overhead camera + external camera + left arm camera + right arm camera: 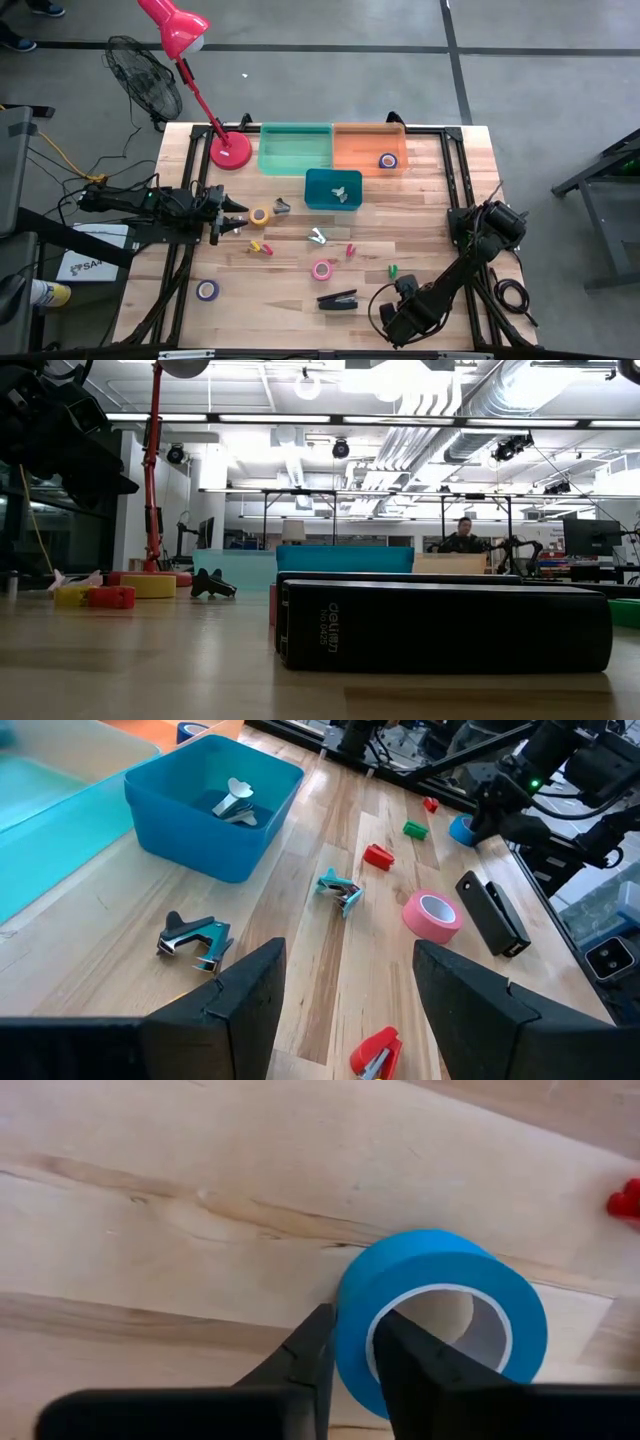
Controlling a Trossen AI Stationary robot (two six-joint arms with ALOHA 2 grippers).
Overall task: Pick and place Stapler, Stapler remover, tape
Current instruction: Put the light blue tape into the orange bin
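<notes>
My right gripper (356, 1370) hangs at the table's near right (404, 292), shut on a blue tape roll (440, 1295), also seen in the left wrist view (460, 829). The black stapler (338, 298) lies flat just left of it, filling the low view (440, 625). The pink tape (322, 269), yellow tape (259, 216) and purple tape (207, 290) lie flat on the wood. A dark staple remover (195, 938) and a teal one (340, 890) rest on the table. My left gripper (345, 990) is open at the left (232, 222), beside the yellow roll, touching nothing. My right gripper pinches the blue tape's ring wall (352, 1342), on the side nearest the wrist. One finger (412, 1365) stands inside the hollow core and the other (308, 1358) outside. The fingers come from above, pointing down. The roll lies level; whether it is off the wood, I cannot tell.
A green bin (295, 148) and an orange bin (368, 140), holding a tape roll (388, 160), stand at the far edge. A blue bin (318, 190) in front holds a staple remover (340, 192). A red lamp (228, 150) stands far left. Small red and green clips (393, 269) are scattered mid-table.
</notes>
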